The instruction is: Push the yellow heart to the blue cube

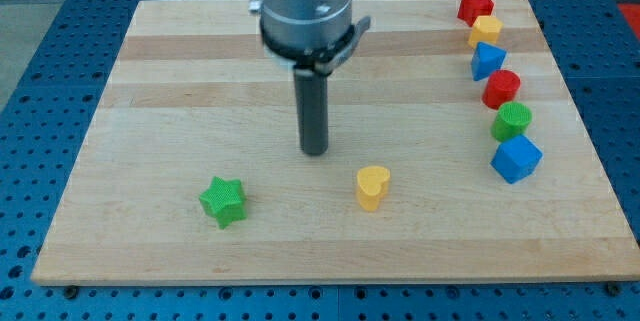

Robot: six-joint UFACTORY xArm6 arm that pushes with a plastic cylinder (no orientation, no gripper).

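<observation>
My tip (315,150): it is the bottom end of my dark rod, and it rests on the wooden surface (170,91) near the middle. It touches no block.
My jaws: I have none, only the straight rod, so nothing is spread, pressed together or pinching.
Yellow heart (373,187): it sits just below my tip and a little toward the view's right. It is near my tip, with a small strip of bare wood between us.
Blue cube (516,158): it is far off to the view's right of my tip, about level with it. It is well apart from the yellow heart, which lies to its left and a bit lower.
Green star (222,201): it is below my tip and toward the view's left, farther from me than the heart.
Green round block (512,120): it is far to the view's right of my tip, just above the blue cube, so close they seem to touch.
Red round block (501,89): it is just above the green round one, up and to the right of my tip.
Other blue block (487,61): it has a pointy shape I cannot name, and it sits just above the red round block.
Other yellow block (486,30): it is higher in the same line, and its shape is hard to make out.
Red star (476,6): it is at the top of that line, by the surface's far right corner, the block farthest from my tip.
</observation>
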